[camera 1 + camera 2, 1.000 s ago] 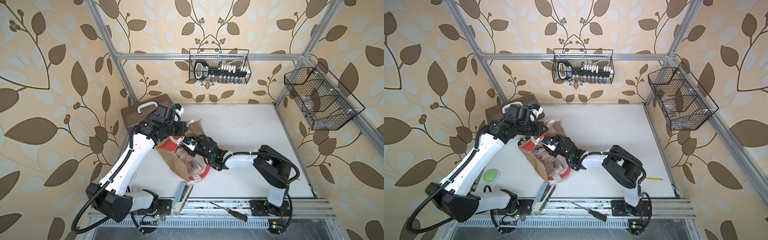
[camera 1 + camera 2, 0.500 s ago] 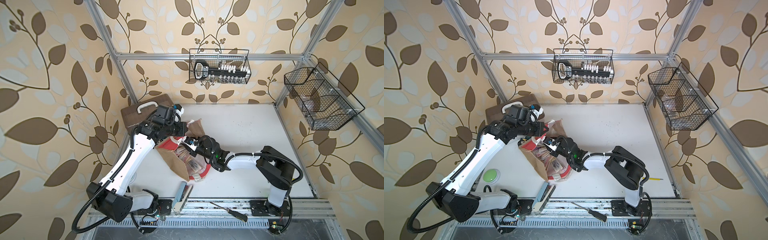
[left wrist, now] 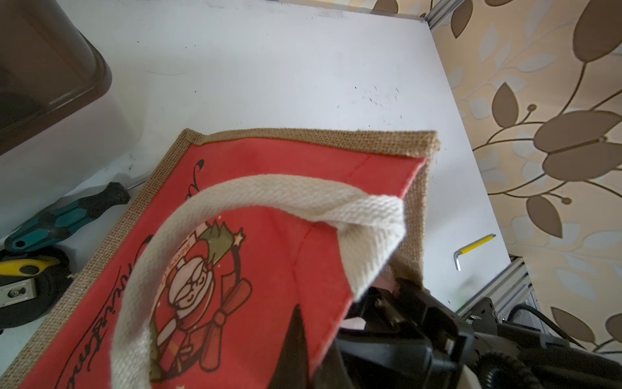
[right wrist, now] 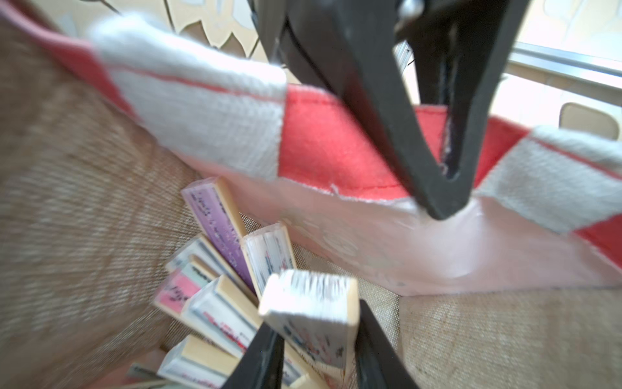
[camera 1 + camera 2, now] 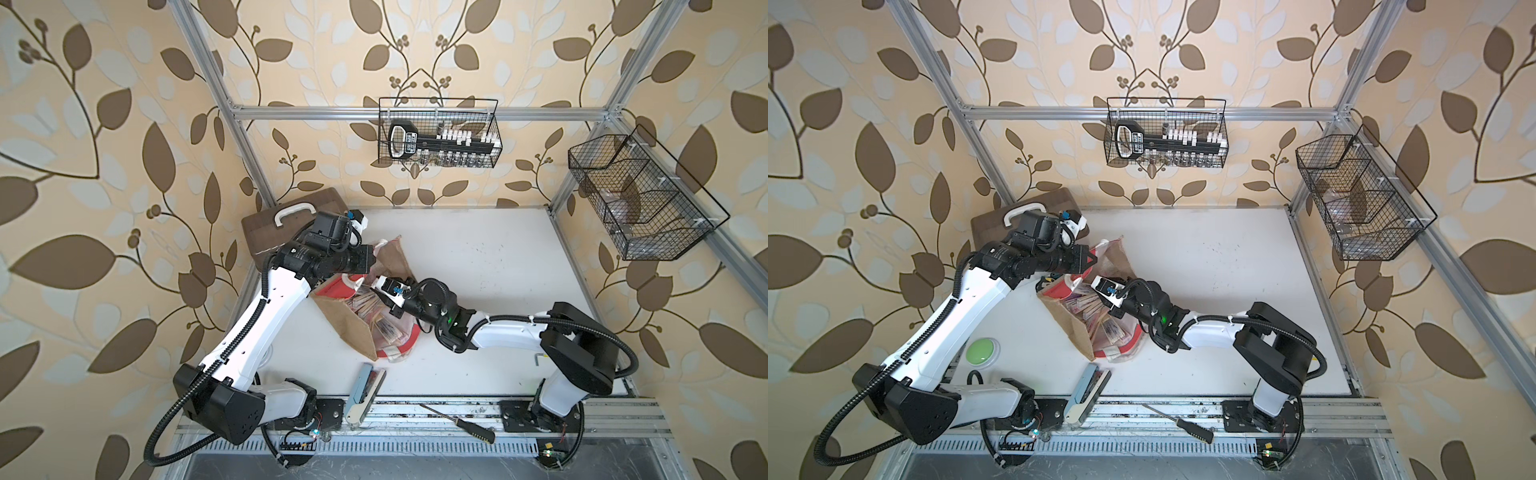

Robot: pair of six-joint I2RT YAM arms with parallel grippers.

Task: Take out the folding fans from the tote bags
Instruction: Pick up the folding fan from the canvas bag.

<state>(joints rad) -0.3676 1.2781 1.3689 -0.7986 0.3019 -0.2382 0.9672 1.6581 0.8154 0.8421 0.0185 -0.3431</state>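
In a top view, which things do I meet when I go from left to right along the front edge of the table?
Left arm's base → light-blue tool → black-handled screwdriver → right arm's base.

Very little text can really be read here. On the red panel of the tote bag (image 3: 286, 161), in the left wrist view, a black script (image 3: 91, 340) in handwriting style runs along the edge. It is upside down and cut by the frame, so no word comes out. Beside the Santa figure (image 3: 190, 286) stands a short orange word, perhaps a greeting, too small to spell. In both top views a white label (image 5: 409, 143) sits on the black holder (image 5: 457, 145) inside the wire basket (image 5: 436, 99); its letters are only a blur. The folding fans (image 4: 308, 316) carry dark printed signs on purple, pink and white paper, all out of focus.
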